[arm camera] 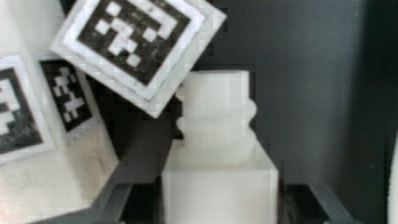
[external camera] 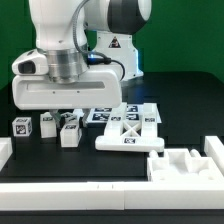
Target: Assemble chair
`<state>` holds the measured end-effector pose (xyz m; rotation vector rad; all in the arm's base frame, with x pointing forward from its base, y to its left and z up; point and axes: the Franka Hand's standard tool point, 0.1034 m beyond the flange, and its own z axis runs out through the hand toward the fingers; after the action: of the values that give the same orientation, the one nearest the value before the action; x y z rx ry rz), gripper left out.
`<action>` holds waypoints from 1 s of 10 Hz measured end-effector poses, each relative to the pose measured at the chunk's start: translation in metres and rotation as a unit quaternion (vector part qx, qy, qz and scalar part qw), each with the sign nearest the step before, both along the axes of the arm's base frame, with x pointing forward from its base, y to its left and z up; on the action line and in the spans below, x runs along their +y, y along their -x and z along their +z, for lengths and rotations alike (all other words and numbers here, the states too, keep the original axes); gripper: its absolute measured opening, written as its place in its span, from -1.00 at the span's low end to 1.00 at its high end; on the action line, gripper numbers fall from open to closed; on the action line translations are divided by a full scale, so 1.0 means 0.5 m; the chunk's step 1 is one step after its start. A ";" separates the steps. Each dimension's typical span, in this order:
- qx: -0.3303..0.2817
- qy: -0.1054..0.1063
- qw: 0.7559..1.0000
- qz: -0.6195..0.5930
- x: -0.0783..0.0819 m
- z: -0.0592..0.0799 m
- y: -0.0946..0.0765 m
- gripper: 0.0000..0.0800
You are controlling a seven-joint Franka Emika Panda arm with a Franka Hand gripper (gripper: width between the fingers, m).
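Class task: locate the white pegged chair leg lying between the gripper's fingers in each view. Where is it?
Exterior view: the leg lies under the gripper, third tagged piece from the exterior view's left.
Wrist view: the leg fills the centre, flanked by the fingers.
Shared landmark: the gripper straddling it.

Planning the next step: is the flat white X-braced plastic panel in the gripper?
No, the panel lies on the black table, apart from the gripper.
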<state>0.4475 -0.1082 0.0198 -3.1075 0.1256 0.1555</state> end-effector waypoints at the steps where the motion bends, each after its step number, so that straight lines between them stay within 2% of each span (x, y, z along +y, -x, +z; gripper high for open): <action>1: 0.000 0.000 1.000 0.000 0.000 0.000 0.000 -0.29; 5: 0.001 0.000 1.000 -0.013 0.000 0.000 -0.001 -0.29; 6: 0.014 -0.006 1.000 -0.009 0.001 0.002 0.001 -0.02; 7: 0.031 -0.017 0.999 -0.008 -0.004 0.014 -0.010 0.32; 8: 0.034 -0.019 0.999 -0.002 -0.009 0.027 -0.029 0.32; 9: 0.071 -0.033 0.997 0.014 -0.007 0.049 -0.038 0.56; 10: 0.109 -0.050 0.993 0.019 -0.009 0.071 -0.053 0.61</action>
<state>0.4739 -0.1126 0.0555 -2.9853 0.0613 0.4868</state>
